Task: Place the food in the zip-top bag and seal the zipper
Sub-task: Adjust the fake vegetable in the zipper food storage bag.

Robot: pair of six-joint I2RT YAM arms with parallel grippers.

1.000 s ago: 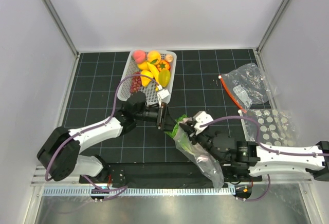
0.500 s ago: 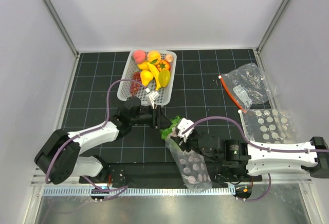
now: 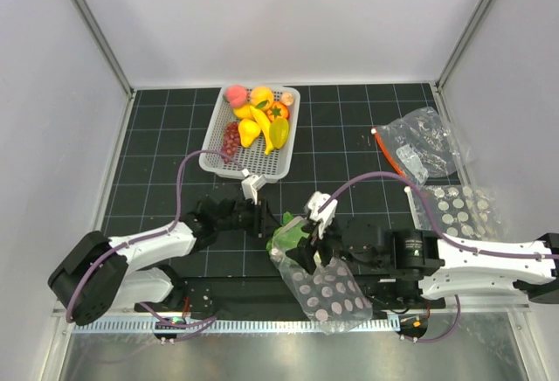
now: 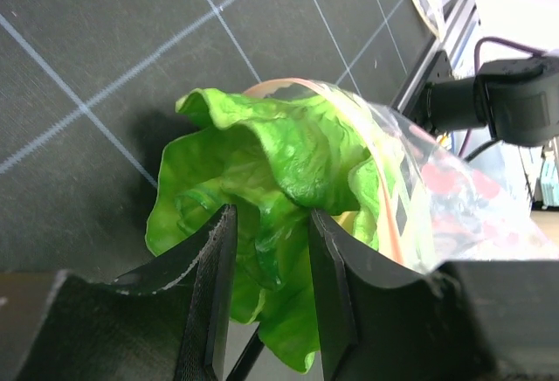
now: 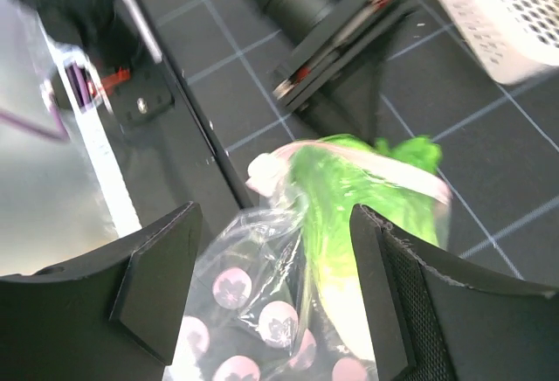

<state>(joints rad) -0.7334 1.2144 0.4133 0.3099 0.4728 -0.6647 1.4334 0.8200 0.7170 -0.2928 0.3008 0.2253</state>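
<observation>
Green cabbage (image 4: 271,158) in left gripper (image 4: 268,219), wrist-view.

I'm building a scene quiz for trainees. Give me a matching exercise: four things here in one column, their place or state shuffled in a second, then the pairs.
1. cabbage
2. pink peach
3. clear bag with orange-red strip
4. right claw

A. far-left corner of the basket
B. open, above the body of the dotted bag
C. pinched by the left claw
D. lying apart at the far right

Pairs: 1-C, 2-A, 3-D, 4-B
</observation>
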